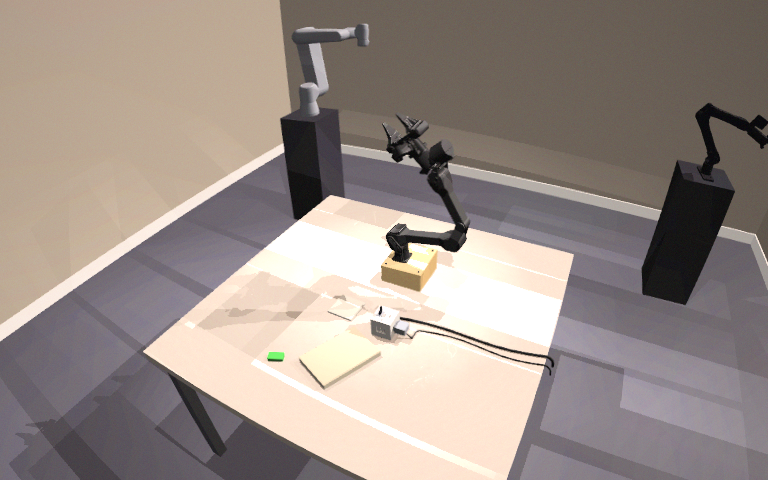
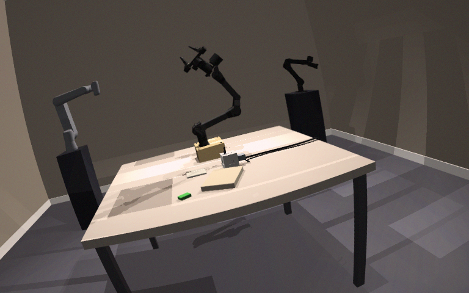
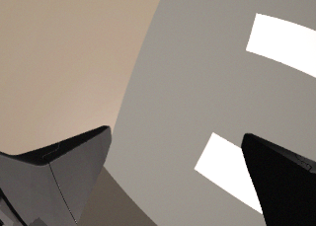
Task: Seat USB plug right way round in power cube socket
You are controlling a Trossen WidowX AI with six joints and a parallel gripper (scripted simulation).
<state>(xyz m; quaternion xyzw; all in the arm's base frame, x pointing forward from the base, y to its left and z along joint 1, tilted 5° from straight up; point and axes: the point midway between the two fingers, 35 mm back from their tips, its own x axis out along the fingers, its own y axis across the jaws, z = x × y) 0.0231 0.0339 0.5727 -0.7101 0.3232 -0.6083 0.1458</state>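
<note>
The power cube (image 1: 382, 327) (image 2: 230, 160) is a white-grey block on the table, in front of the arm's wooden base. A small dark plug (image 1: 380, 310) (image 2: 225, 150) stands upright on its top; its depth and which way round it is are too small to tell. A grey plug (image 1: 401, 327) (image 2: 242, 156) with a black cable sits at the cube's side. My gripper (image 1: 390, 120) (image 2: 185, 52) (image 3: 180, 138) is open and empty, high above the table and far from the cube, pointing up and away. The wrist view shows only walls and ceiling between the fingers.
A flat beige slab (image 1: 340, 358) (image 2: 222, 178) lies in front of the cube. A thin white piece (image 1: 345, 309) (image 2: 196, 173) lies beside the cube. A green block (image 1: 275, 356) (image 2: 184, 196) lies farther off. Black cables (image 1: 480, 339) (image 2: 280, 149) run to the table edge.
</note>
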